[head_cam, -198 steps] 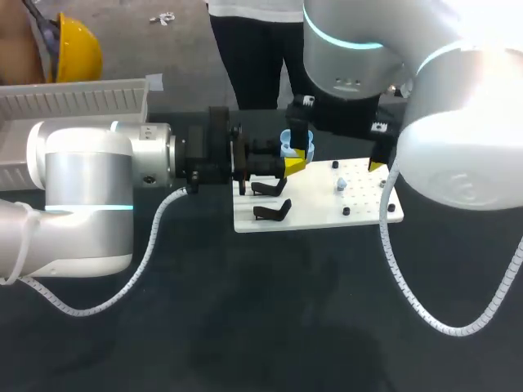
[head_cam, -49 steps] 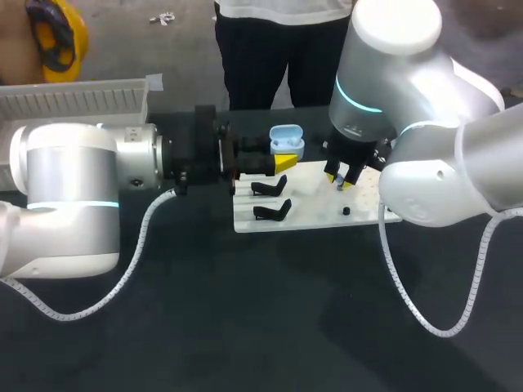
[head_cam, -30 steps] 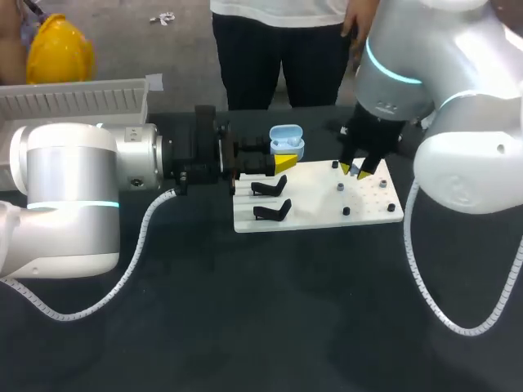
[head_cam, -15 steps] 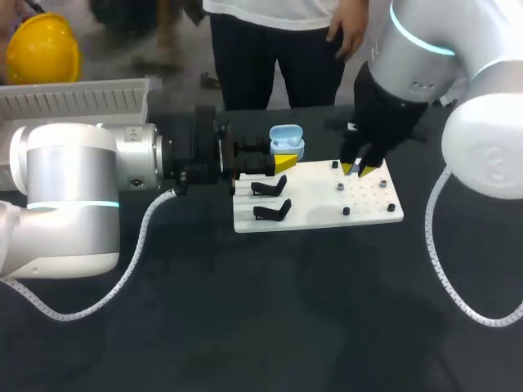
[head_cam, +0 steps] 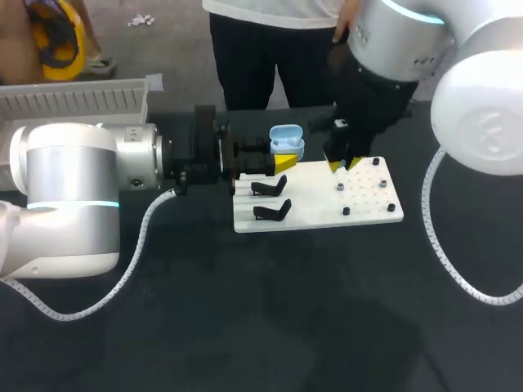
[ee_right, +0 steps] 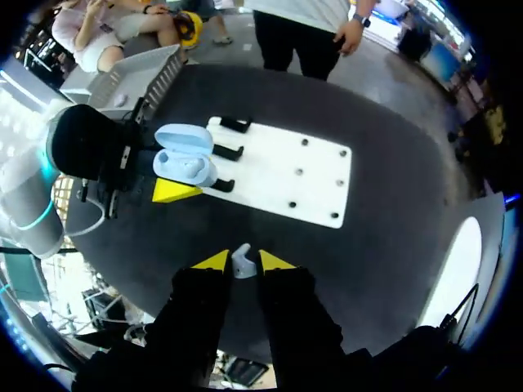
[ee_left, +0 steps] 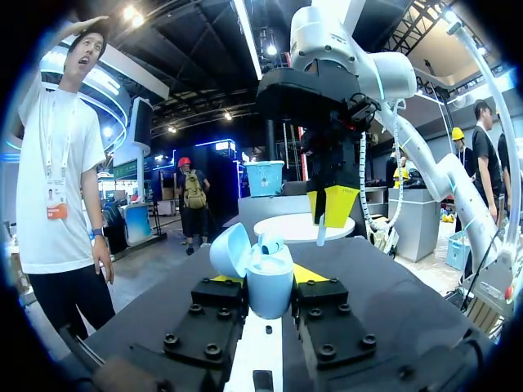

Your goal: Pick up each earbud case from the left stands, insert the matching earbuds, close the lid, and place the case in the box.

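**Insertion step, earbud in transit.** The left gripper [ee_left: 265,280], coming in level from the left, was clamped on the body of a light-blue earbud case [head_cam: 287,140], one finger on each side. It held the case above the far-left corner of the white pegboard [head_cam: 310,214], with the lid hinged open. The right gripper [head_cam: 339,164] hung just to the right of the case, over the board's far edge. Its yellow tips were drawn narrow on a single light-blue earbud [ee_right: 242,261].

The case was off its stand and not yet closed, so the step in hand was judged to be seating an earbud. The next move would call for:

- carrying the earbud leftward until it stood over the open case;
- turning its stem to match the vacant well;
- lowering it without knocking the raised lid.

How many wells were already filled could not be read with confidence.

**Surroundings.**

- Two empty black stands [head_cam: 270,188] lay on the board's left side, below the held case.
- Small dark pegs [head_cam: 346,211] dotted the right half.
- A pale item [head_cam: 340,187] on one peg was too small to identify.
- A ribbed white crate [head_cam: 82,96], probably the destination box, sat at the far left.

The raised lid and the left gripper's own fingers flanked the case mouth. These were judged the main obstacles to a clean approach.
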Robot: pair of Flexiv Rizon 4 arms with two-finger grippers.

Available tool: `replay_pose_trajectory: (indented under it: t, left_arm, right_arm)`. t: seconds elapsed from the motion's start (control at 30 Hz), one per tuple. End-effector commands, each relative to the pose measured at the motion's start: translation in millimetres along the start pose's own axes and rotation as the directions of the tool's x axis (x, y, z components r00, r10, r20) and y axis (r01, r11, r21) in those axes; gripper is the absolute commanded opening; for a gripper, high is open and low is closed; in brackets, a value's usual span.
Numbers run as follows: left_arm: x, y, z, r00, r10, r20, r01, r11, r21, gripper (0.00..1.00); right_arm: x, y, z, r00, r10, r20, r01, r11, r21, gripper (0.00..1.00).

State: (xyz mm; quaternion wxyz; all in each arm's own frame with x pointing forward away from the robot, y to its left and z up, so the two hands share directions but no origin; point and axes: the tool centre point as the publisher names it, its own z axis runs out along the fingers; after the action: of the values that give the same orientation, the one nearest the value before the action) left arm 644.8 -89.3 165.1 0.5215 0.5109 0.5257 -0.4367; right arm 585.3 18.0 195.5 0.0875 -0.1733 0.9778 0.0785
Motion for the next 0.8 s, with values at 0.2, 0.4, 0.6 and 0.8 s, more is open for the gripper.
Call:
replay_pose_trajectory:
  t: [0.2, 0.4, 0.6, 0.8]
  left_arm:
    - [0.9, -2.4, 0, 1.0, 0.005, 0.005, -0.005, 1.0, -0.01, 0.0]
    - [0.9, -2.4, 0, 1.0, 0.005, 0.005, -0.005, 1.0, -0.01, 0.0]
    - [0.9, -2.4, 0, 1.0, 0.005, 0.005, -0.005, 1.0, -0.01, 0.0]
    - [0.9, -2.4, 0, 1.0, 0.005, 0.005, -0.005, 1.0, -0.01, 0.0]
  right_arm:
    - [-12, 25, -20, 0.993, -0.114, 0.018, 0.114, 0.993, 0.029, 0.0]
    - [-12, 25, -20, 0.993, -0.114, 0.018, 0.114, 0.993, 0.029, 0.0]
    - [-12, 25, -20, 0.993, -0.114, 0.018, 0.114, 0.993, 0.029, 0.0]
    - [-20, 31, -23, 0.988, -0.155, 0.013, 0.154, 0.986, 0.064, 0.0]
